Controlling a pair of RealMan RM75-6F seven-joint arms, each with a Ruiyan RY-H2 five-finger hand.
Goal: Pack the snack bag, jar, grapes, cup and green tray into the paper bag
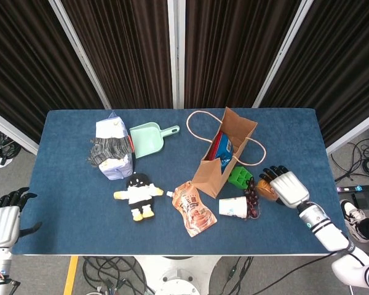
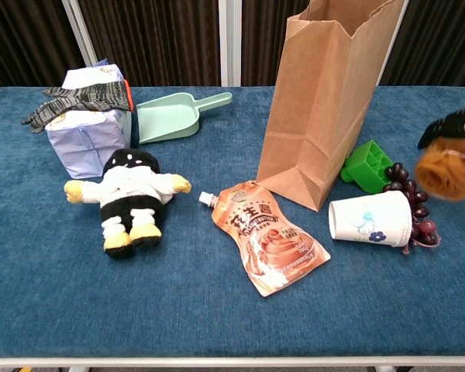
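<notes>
The jar (image 2: 448, 172) of orange-brown contents is lifted off the surface (image 1: 67, 184), clamped in the right hand (image 1: 286, 187), whose dark fingers (image 1: 272, 173) wrap around it; in the chest view it hangs blurred, to the right of the paper bag (image 1: 224, 153) and above the grapes (image 2: 407, 186).

The paper bag stands upright and open near the middle of the surface, its handles splayed to either side, with a blue snack bag (image 1: 221, 149) showing inside its mouth. Just beside the bag's right base lies the green tray (image 2: 366, 165), tilted against the bag's lower edge. The grapes, dark purple, lie touching the tray's far side and run down beside the cup (image 2: 370, 219), which lies on its side in front of the bag's right corner, its mouth turned toward the grapes.

In front of the bag's left corner lies a brown spouted pouch (image 2: 267, 237), flat on the surface. Further left of the bag lies a plush doll (image 2: 132, 197) in black and white. Behind the doll stands a pale carton (image 2: 89, 128) with a grey glove (image 2: 77, 99) draped over it, and between the carton and the bag lies a mint-green scoop (image 2: 172, 116).

The left hand (image 1: 5, 220) hangs off the surface's near left corner, well apart from the bag, holding nothing, its dark fingers loosely spread.
</notes>
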